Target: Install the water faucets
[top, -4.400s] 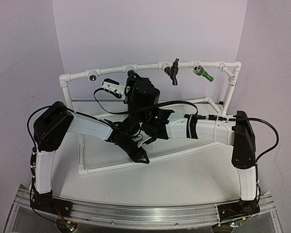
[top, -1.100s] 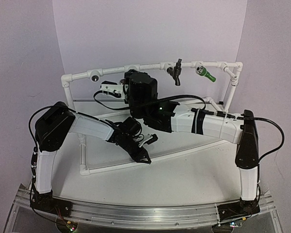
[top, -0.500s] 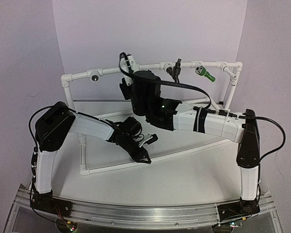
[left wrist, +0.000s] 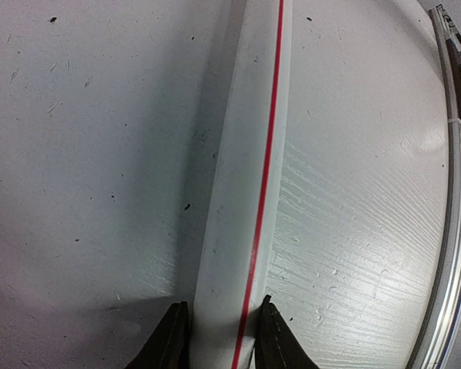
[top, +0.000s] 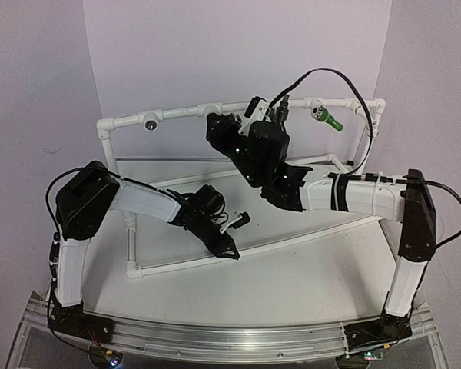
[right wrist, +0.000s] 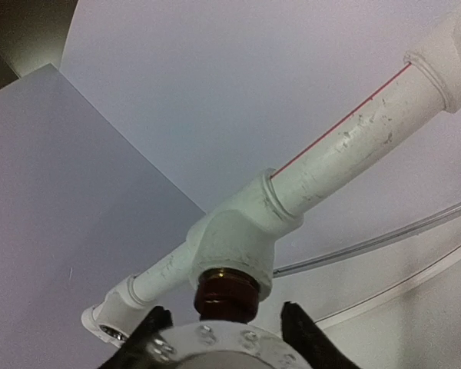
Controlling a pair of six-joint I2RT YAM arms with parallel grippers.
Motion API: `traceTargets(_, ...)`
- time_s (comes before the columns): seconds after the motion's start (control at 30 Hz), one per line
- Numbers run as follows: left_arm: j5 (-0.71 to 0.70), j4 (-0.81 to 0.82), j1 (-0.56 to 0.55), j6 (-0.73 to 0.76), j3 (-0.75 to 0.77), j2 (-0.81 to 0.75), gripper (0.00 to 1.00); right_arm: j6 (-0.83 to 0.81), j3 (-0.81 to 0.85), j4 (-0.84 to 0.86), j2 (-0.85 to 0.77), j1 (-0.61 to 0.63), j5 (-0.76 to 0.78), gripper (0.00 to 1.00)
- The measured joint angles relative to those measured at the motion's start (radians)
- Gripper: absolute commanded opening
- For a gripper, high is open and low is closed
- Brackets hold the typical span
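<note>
The right gripper (right wrist: 224,310) is opening around the reddish-brown faucet (right wrist: 227,294). One dark finger sits at 9 o'clock and one at 3 o'clock of its silvery round head, standing open beside the rim. At 12 o'clock from the fingers, the faucet's brown neck enters the underside of a tee socket (right wrist: 232,240) on the top rail of the white pipe frame (right wrist: 346,146). The rail runs from that tee toward 2 o'clock and toward 8 o'clock, where a second socket (right wrist: 107,330) shows an open mouth.

In the overhead view, the black faucet (top: 280,113) hangs from the same rail at 3 o'clock of this gripper, partly crossed by the arm's cable. The green faucet (top: 325,117) sits farther along at 3 o'clock.

The left gripper (left wrist: 221,304) is closed on the frame's bottom rail. Its two fingers touch the pipe at 9 and 3 o'clock, and the pipe lies on the white table (left wrist: 84,154).
</note>
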Motion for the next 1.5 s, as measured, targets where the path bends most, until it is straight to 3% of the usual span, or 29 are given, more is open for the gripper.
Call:
traceTargets(0.23, 0.011, 0.007, -0.003, -0.002, 0.001, 0.003, 0.00, -0.057, -0.128, -0.067, -0.113, -0.005, -0.100, 0.76)
traceTargets(0.47, 0.016, 0.007, -0.002, -0.002, 0.002, 0.005, 0.00, -0.344, -0.193, -0.286, -0.254, 0.060, -0.124, 0.82)
traceTargets(0.63, 0.017, 0.008, -0.002, -0.002, 0.002, 0.005, 0.00, -0.721, -0.193, -0.446, -0.322, 0.139, -0.063, 0.89)
traceTargets(0.87, 0.021, 0.008, -0.002, -0.002, 0.002, 0.006, 0.01, -1.381, -0.135, -0.553, -0.323, 0.220, 0.086, 0.94)
traceTargets(1.03, 0.022, 0.007, -0.002, -0.002, 0.004, 0.007, 0.01, -1.817, -0.043, -0.550, -0.255, 0.215, 0.198, 0.94)
traceTargets(1.17, 0.026, 0.005, -0.002, -0.002, 0.007, 0.009, 0.00, -2.044, 0.029, -0.550, -0.189, 0.197, 0.242, 0.92)
traceTargets(1.3, 0.028, 0.005, -0.002, -0.002, 0.007, 0.009, 0.01, -2.182, 0.102, -0.549, -0.134, 0.170, 0.272, 0.88)
traceTargets(1.5, 0.029, 0.005, -0.002, -0.002, 0.007, 0.009, 0.00, -2.267, 0.168, -0.541, -0.080, 0.130, 0.297, 0.68)
